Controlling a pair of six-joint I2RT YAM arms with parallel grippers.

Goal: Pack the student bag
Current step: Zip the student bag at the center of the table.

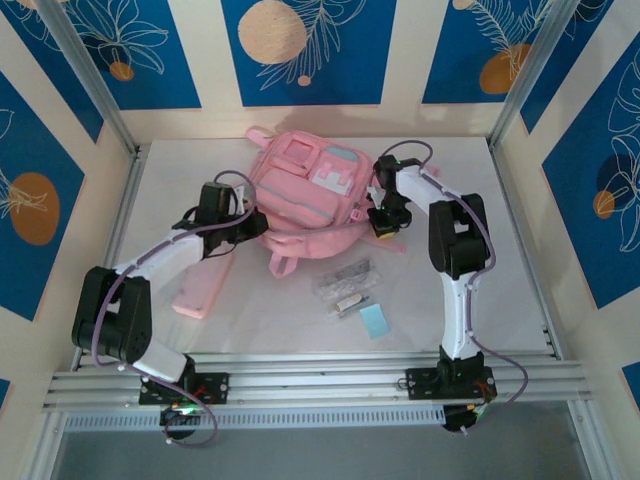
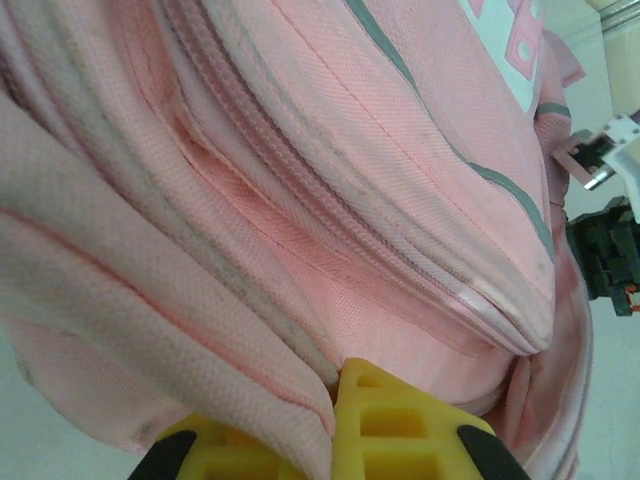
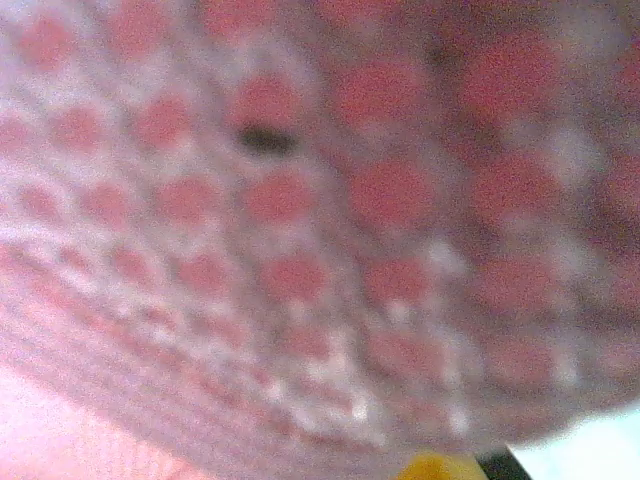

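- Walls (image 1: 310, 50): blue panels, white leaves, orange discs, cream strips between.
- Metal posts (image 1: 85, 75) slant at both corners.
- White table (image 1: 280, 330), evenly lit.
- Rails (image 1: 320, 380) along near edge.

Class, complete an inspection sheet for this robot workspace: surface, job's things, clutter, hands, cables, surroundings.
Surface: white table.
Job's things: pink student bag lying front up at the rear; flat pink pouch, clear packets and pale blue card nearer the arms.
Clutter: nothing seen.
Hands: left hand shut on a fold of the bag; right hand shut, against the bag's mesh.
Cables: a purple cable along each arm.
Surroundings: blue leaf-patterned wall panels, metal frame posts.
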